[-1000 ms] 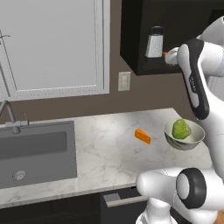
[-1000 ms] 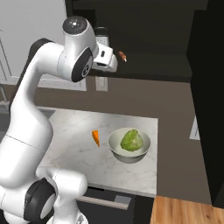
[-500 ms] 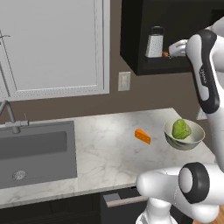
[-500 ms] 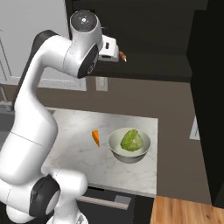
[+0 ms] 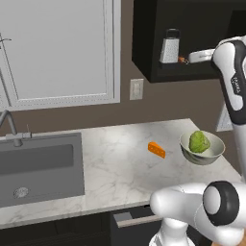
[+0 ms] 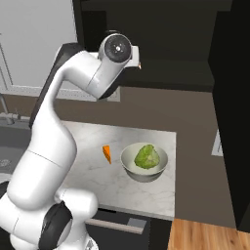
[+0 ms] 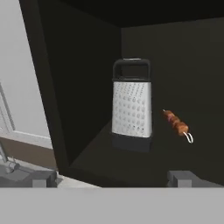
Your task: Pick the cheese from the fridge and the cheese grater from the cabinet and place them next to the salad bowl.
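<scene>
The cheese grater [image 7: 131, 105], silver with a black handle, stands upright inside the dark cabinet [image 7: 83, 87], also seen as grater [image 5: 169, 46]. My gripper [image 7: 113, 179] is at the cabinet mouth, facing the grater from a short distance. It is open, with nothing between its fingertips [image 7: 41, 179]. The orange cheese [image 5: 156, 149] lies on the marble counter just left of the salad bowl [image 5: 202, 146]. The right base view shows the same cheese [image 6: 106, 153] and salad bowl [image 6: 144, 161]. I cannot tell whether the fridge is in view.
A brown skewer [image 7: 177, 124] lies just right of the grater, near my right finger's path. A sink [image 5: 38, 166] fills the counter's left end. A wall outlet [image 5: 136, 89] sits under the cabinet. A tall dark unit [image 6: 232, 107] bounds the counter's right end.
My arm has reached forward, and the hand has moved a little at the cabinet mouth. The jaws stay open. Grater, cheese and bowl have not moved.
</scene>
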Tool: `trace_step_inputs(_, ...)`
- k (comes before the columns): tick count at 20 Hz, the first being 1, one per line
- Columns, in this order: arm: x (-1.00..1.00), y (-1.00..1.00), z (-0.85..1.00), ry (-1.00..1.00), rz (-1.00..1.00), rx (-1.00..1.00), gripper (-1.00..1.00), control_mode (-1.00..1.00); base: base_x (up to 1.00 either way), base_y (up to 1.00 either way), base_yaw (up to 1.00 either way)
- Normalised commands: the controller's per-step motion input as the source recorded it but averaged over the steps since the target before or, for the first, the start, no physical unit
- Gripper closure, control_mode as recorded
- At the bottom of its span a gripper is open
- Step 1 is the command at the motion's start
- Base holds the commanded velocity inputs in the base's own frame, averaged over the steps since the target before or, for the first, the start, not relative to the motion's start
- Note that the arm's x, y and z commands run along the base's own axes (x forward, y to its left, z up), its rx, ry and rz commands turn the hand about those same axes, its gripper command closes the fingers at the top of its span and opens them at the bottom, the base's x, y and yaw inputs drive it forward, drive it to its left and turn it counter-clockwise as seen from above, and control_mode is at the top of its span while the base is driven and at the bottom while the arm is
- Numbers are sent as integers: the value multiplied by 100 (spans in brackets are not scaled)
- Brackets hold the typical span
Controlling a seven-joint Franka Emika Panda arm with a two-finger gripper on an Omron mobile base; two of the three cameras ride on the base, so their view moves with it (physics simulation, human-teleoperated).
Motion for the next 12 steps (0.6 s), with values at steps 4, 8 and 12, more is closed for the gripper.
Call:
trace_step_inputs(4, 28, 0, 34, 13, 0, 0, -100, -100, 0, 0, 0)
trace_step_inputs(8, 10, 0, 40, 20, 0, 2, -100, -100, 0, 0, 0)
trace_step_inputs(12, 10, 0, 19, 7, 0, 3, -100, -100, 0, 0, 0)
